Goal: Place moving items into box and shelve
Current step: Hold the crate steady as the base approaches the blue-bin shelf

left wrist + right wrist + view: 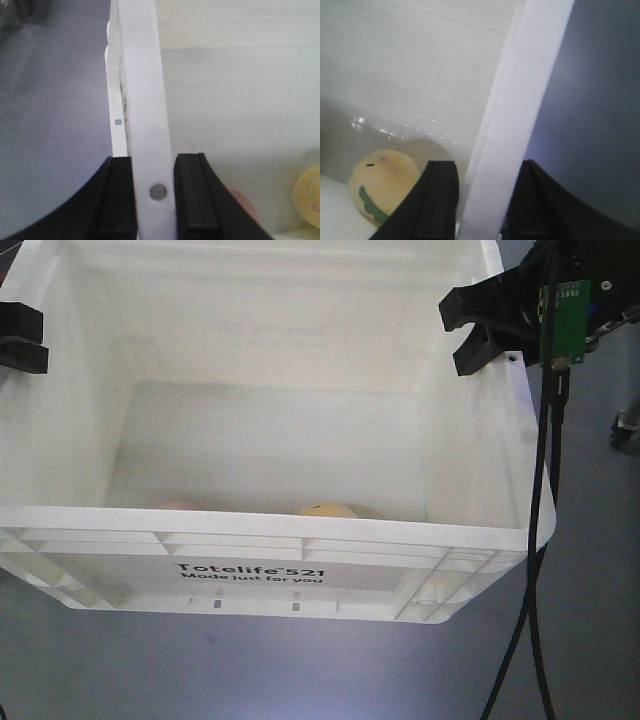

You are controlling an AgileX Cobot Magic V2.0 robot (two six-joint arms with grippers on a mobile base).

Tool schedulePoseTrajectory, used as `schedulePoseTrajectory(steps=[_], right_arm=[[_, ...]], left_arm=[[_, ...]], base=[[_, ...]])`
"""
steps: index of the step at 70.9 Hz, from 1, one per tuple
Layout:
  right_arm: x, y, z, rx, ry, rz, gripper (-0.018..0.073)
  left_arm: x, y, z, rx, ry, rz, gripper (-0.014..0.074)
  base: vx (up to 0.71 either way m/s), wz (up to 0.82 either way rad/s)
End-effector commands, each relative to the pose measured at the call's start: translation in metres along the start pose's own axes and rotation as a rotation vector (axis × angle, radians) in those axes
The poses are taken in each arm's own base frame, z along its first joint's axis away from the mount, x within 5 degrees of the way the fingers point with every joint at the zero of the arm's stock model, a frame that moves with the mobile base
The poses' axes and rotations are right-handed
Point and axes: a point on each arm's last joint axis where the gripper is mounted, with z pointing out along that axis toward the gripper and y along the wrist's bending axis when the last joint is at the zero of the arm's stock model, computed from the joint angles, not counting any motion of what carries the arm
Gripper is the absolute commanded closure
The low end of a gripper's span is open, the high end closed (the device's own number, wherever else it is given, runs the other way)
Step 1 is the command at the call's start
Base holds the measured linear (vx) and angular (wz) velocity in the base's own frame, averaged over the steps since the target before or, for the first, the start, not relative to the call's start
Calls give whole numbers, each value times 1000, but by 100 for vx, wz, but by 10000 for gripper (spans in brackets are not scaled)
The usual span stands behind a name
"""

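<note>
Left gripper (154, 200) pinching the box (250, 575) at its left rim, right gripper (487, 200) pinching the right rim, box white, ribbed, printed Totelife 521, inside by the near wall a yellow lump (382, 185) with green marking, pink lump (180, 505) near it.

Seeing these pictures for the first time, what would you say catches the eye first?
A large white plastic tote printed "Totelife 521" fills the front view. The black left gripper and right gripper clamp its opposite side rims. On its floor lie a pale yellow-tan rounded lump and a pinkish lump.
</note>
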Motion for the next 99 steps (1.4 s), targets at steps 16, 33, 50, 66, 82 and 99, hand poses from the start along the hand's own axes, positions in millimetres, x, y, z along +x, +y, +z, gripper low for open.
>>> schedulePoseTrajectory(steps=[16,33,50,66,82,99], right_arm=[[-2,20,-33,-147,-140,-22,562],[-2,20,-33,-147,-140,-22,562],[-2,20,-33,-147,-140,-22,562],[-2,20,-33,-147,-138,-23,562],[-2,20,-33,-147,-137,-23,562],[-2,20,-33,-147,-137,-23,562]], left_arm=[[-17,-16,-25,123,-208,-47,601],[-17,-16,-25,123,-208,-46,601],[-17,-16,-25,123,-208,-46,601],[-17,-16,-25,123,-208,-47,601],[-17,-16,-25,123,-208,-47,601],[-17,-16,-25,123,-208,-47,601]], base=[[20,-53],[19,-44],[19,-31],[21,-23],[23,-16],[25,-6]])
